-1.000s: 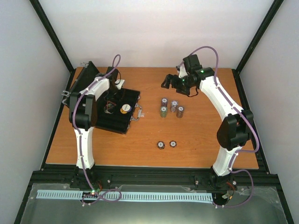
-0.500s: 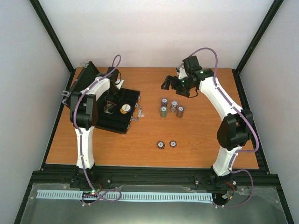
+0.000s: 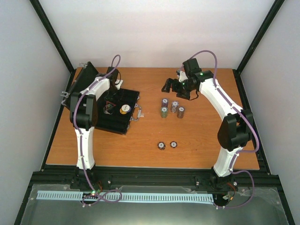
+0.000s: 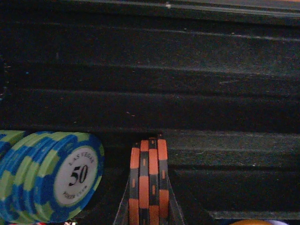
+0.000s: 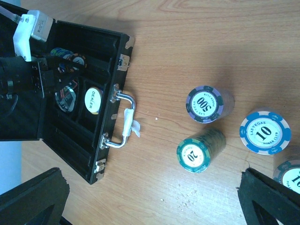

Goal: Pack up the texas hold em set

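The black case (image 3: pixel 123 123) lies open at the left, its lid raised toward the wall. Inside it, my left gripper (image 4: pixel 149 208) is shut on a small stack of orange-and-black chips (image 4: pixel 149 173), held on edge over the case's grooved tray (image 4: pixel 187 108). Blue-and-green 50 chips (image 4: pixel 56 178) lie in a slot beside them. A dealer disc (image 5: pixel 93 100) rests in the case. My right gripper (image 5: pixel 152 187) hangs open above the table behind four chip stacks: 500 (image 5: pixel 205 103), 20 (image 5: pixel 197 154), 10 (image 5: pixel 265 131) and one at the frame edge (image 5: pixel 291 176).
Two round discs (image 3: pixel 161 146) (image 3: pixel 173 144) lie on the wooden table (image 3: pixel 206 140) nearer the front. The case's silver handle (image 5: pixel 123 119) with a strip of tape faces the chip stacks. White walls and a black frame enclose the table.
My right gripper has drifted slightly downward. The left gripper and its chips have stayed put.
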